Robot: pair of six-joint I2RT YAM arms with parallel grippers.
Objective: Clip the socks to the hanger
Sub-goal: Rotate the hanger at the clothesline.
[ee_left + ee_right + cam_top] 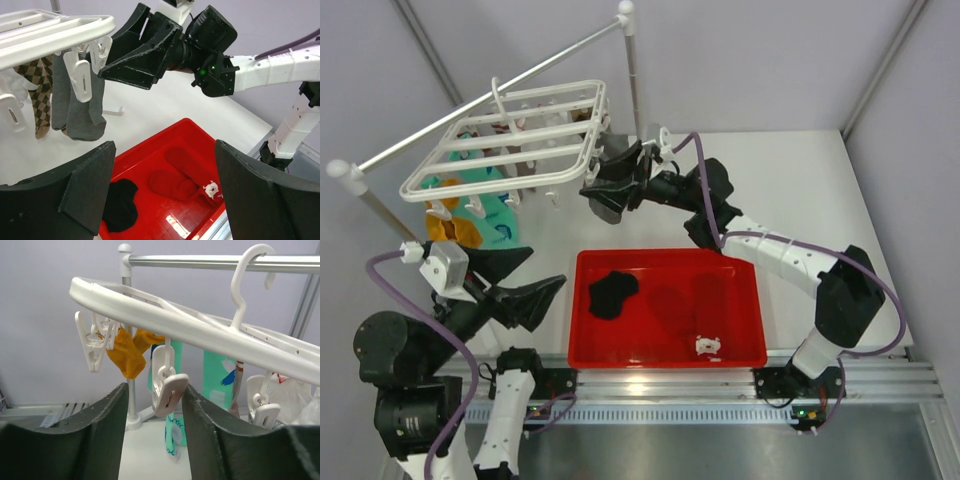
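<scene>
The black sock and two dark red socks lie in the red tray; all three show in the left wrist view. The white slatted hanger hangs from the rail, its clips dangling. My right gripper is open at the hanger's right end, and one white clip hangs between its jaws, against the right finger. My left gripper is open and empty, left of the tray and above table level.
The red tray sits at the table's near middle, a small white patch at its front. Teal patterned socks, an orange-yellow sock, a grey sock and a brown checked one hang clipped. A metal rail crosses the back left.
</scene>
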